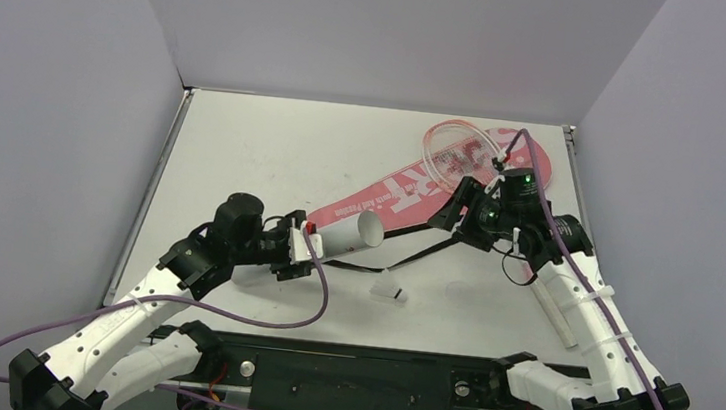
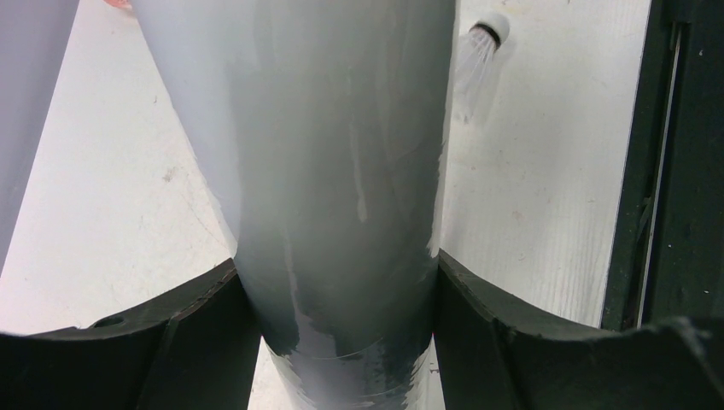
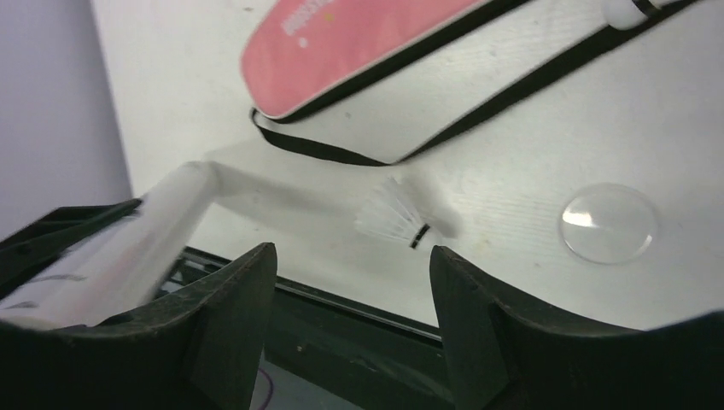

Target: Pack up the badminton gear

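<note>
My left gripper (image 1: 303, 246) is shut on the long white tube (image 1: 344, 231) and holds it level above the table, open end to the right. In the left wrist view the tube (image 2: 341, 171) fills the gap between the pads (image 2: 205, 325). One white shuttlecock (image 1: 390, 289) lies on the table below the tube's mouth; it also shows in the left wrist view (image 2: 482, 47) and the right wrist view (image 3: 397, 218). The pink "SPORT" cover (image 1: 411, 185) lies at the back right, its black strap (image 1: 416, 254) trailing forward. My right gripper (image 1: 459, 214) hovers open and empty by the cover's wide end.
A clear round lid (image 3: 608, 222) lies on the table right of the shuttlecock. A thin pale hoop (image 1: 428, 151), perhaps a racket head, shows at the cover's wide end. Grey walls close in the table's left, back and right. The black base rail (image 1: 353, 375) runs along the near edge.
</note>
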Robot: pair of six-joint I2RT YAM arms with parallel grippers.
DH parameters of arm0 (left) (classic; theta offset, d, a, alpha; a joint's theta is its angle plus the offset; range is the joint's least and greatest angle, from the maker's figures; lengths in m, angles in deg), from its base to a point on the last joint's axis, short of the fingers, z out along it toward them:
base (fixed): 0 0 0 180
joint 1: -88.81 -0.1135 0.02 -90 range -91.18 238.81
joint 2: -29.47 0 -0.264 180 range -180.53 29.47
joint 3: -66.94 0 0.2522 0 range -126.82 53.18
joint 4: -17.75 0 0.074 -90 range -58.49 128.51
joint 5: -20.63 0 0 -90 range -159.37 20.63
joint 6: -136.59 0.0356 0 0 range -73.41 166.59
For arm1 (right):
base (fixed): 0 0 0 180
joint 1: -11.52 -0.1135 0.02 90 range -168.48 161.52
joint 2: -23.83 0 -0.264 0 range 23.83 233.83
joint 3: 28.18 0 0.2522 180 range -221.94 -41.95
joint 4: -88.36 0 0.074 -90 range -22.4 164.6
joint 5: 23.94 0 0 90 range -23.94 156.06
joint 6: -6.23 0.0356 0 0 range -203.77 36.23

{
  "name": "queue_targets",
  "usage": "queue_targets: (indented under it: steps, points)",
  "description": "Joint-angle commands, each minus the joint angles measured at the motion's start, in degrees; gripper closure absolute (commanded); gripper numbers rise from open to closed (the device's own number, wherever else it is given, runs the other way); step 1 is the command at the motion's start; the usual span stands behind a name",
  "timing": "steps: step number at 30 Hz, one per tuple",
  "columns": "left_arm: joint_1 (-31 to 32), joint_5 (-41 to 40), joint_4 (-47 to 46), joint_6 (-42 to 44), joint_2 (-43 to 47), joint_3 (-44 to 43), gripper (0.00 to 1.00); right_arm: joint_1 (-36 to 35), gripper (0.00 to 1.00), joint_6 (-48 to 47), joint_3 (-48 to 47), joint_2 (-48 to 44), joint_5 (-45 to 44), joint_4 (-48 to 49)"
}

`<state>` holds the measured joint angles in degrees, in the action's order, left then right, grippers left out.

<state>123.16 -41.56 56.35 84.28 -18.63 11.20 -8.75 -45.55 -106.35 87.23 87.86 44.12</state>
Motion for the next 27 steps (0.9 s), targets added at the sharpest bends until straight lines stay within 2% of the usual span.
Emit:
queue_targets:
  steps: [1,6,11,19,27]
  points:
    - [-0.16,-0.28,-3.86,0.52,1.35,-0.84,0.85,-1.58,0.39,-3.45,4.64,-1.15,-8.55,-7.6]
    - [-0.71,-0.89,-3.03,-0.18,1.44,-1.33,0.86,-11.05,0.38,-2.82,8.25,2.68,-16.53,-7.71]
    - [-1.65,-0.52,-1.31,-0.51,2.02,-1.84,0.88,-19.14,0.38,-2.06,5.66,10.07,-24.19,-7.91]
    - [-2.44,0.3,0.15,-0.25,3.35,-1.5,0.89,-21.87,0.42,-0.98,-1.58,24.67,-27.22,-8.65]
    - [-2.62,0.91,0.92,-0.39,4.43,-1.23,0.89,-22.72,0.48,-0.66,-6.61,32.33,-27.2,-9.89]
